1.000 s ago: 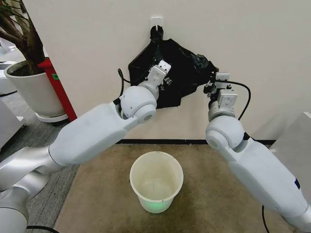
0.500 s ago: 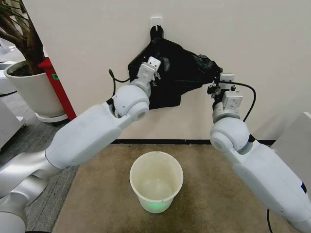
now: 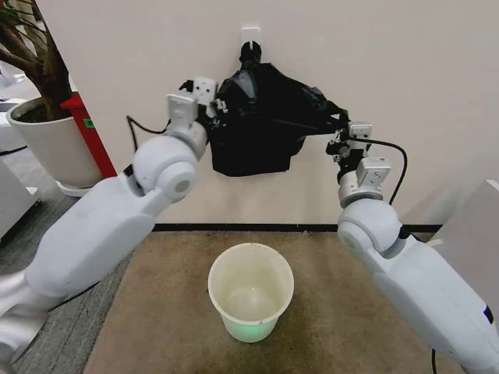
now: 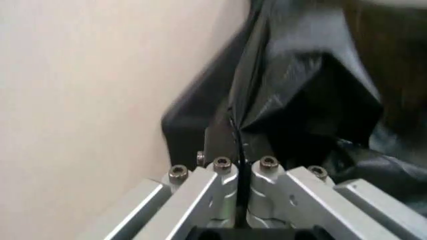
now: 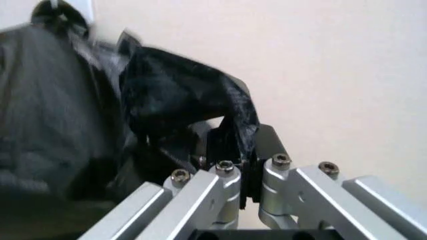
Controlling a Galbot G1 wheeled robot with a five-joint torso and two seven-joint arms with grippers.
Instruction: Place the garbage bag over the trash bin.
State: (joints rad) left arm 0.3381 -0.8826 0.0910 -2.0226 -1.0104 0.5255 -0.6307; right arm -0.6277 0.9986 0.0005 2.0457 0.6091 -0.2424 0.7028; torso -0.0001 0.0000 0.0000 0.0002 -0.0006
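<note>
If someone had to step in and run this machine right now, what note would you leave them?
Left claw: shut on the left edge of the thin, crinkly black plastic garbage bag, up by the wall.
Right claw: shut on the bag's right edge.
The bag is stretched between the two claws, in front of a black holder on a white wall hook.
Small round white plastic trash bin: on the brown mat below, unlined.
Done: both edges gripped.
Left: bring the bag down and fit it over the bin's rim.

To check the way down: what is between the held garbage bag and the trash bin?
Head view: only bare wall and brown carpet lie between the garbage bag, pinched by both grippers, and the trash bin.
</note>
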